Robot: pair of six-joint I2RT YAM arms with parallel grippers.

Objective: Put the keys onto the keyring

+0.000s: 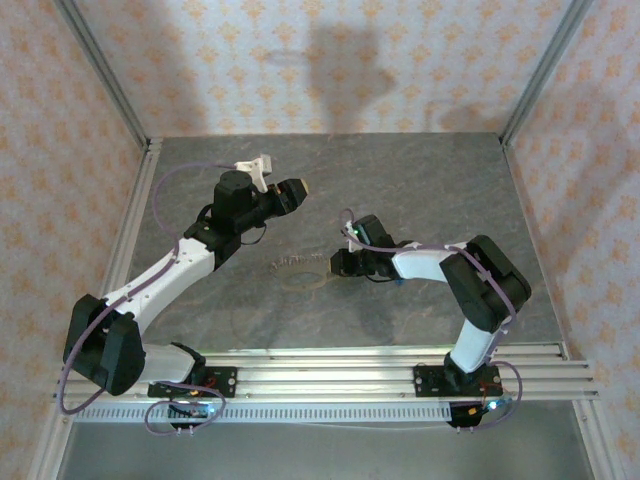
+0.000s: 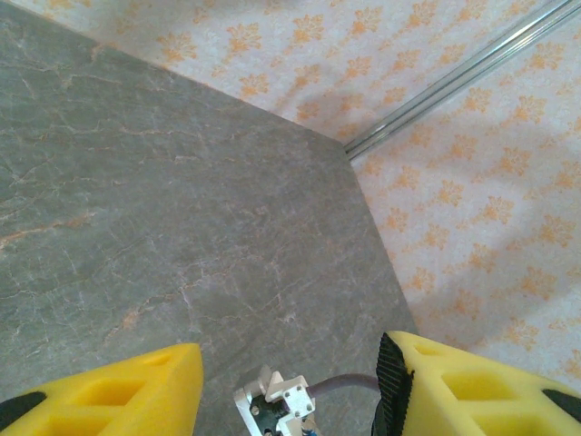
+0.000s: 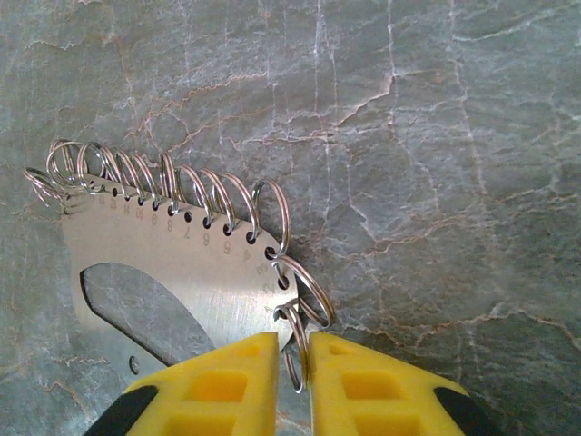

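The keyring [image 1: 305,281] lies flat mid-table, a pale oval loop with a short strand [image 1: 285,263]. In the right wrist view it is a metal plate [image 3: 195,268] with numbered holes and several split rings [image 3: 218,195] along its edge. My right gripper [image 1: 335,265] is low at its right end. Its yellow fingers [image 3: 363,386] are closed to a narrow gap [image 3: 293,363] on the last split ring [image 3: 298,350]. My left gripper [image 1: 290,192] hangs open above the back of the table, with nothing between its fingers [image 2: 290,386]. A blue speck [image 1: 397,284] under the right forearm is too small to identify as the keys.
Patterned walls and metal frame rails [image 1: 105,90] enclose the grey stone tabletop [image 1: 420,190]. The table's back right corner and a rail [image 2: 454,86] show in the left wrist view, with a white bracket and cable [image 2: 277,404] below the fingers.
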